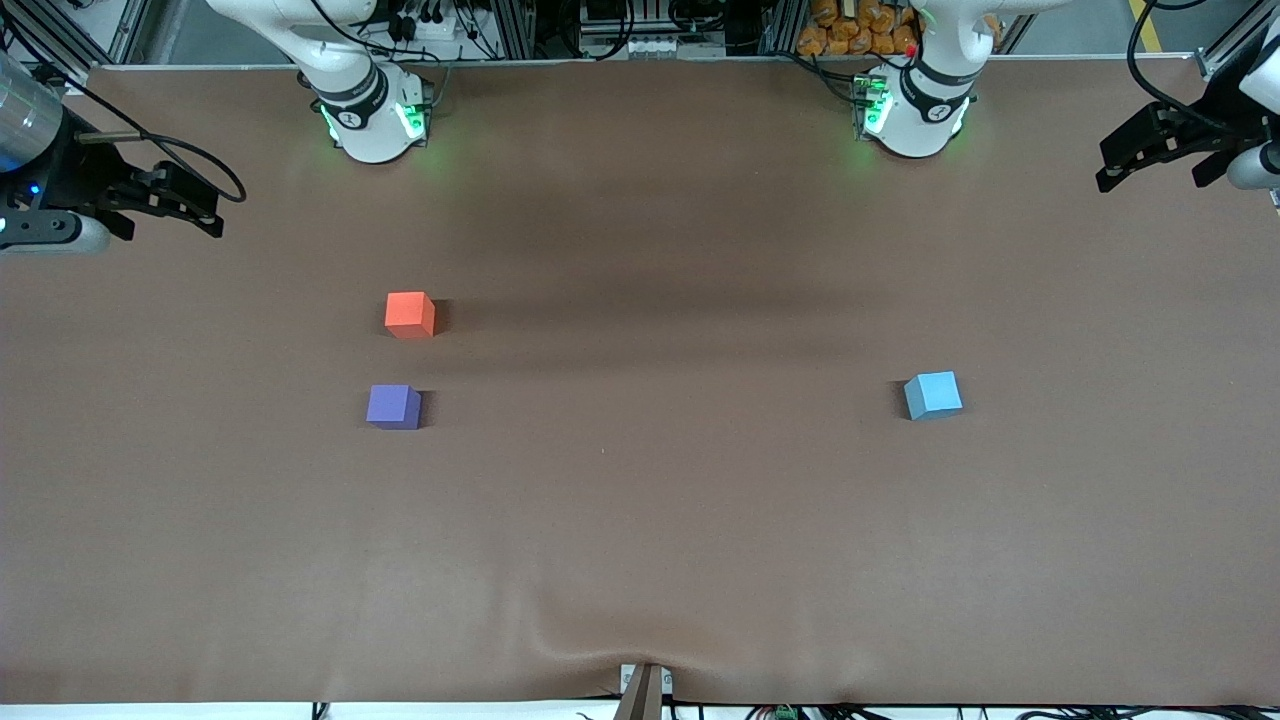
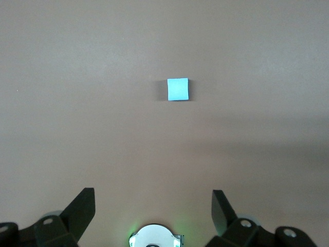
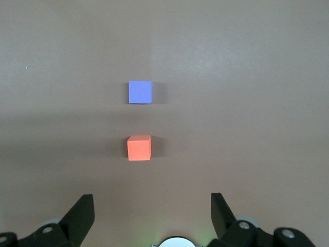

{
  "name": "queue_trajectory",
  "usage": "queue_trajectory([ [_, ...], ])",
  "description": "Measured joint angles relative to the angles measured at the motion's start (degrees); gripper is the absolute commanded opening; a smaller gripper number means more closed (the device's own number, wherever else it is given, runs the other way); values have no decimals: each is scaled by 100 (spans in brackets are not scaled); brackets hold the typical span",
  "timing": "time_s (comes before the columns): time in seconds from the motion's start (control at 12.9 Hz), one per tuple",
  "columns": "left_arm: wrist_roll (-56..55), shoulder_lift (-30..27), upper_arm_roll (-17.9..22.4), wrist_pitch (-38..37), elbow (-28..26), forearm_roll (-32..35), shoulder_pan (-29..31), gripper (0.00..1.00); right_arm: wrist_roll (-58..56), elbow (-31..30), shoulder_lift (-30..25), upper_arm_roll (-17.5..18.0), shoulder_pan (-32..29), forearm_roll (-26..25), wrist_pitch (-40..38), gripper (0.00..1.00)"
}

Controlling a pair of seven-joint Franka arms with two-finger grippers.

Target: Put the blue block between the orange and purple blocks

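The orange block (image 1: 410,314) and the purple block (image 1: 393,407) sit apart toward the right arm's end of the table, the purple one nearer to the front camera. The blue block (image 1: 933,395) sits alone toward the left arm's end. My left gripper (image 1: 1150,165) hangs high over that end, open and empty (image 2: 153,198), with the blue block (image 2: 178,89) below it. My right gripper (image 1: 175,205) hangs high over its own end, open and empty (image 3: 152,200), with the orange block (image 3: 139,148) and the purple block (image 3: 140,92) below it.
A brown cloth (image 1: 640,520) covers the table. The arm bases (image 1: 370,110) (image 1: 915,110) stand along its edge farthest from the front camera. A small clamp (image 1: 645,688) grips the cloth at the nearest edge, where it wrinkles.
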Motion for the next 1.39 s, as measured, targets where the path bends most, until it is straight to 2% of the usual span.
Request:
queue_trajectory([
  [1.39,5,30,0,-91,6,0,111,100,0,-4,0,0,-1,0,-10,100],
])
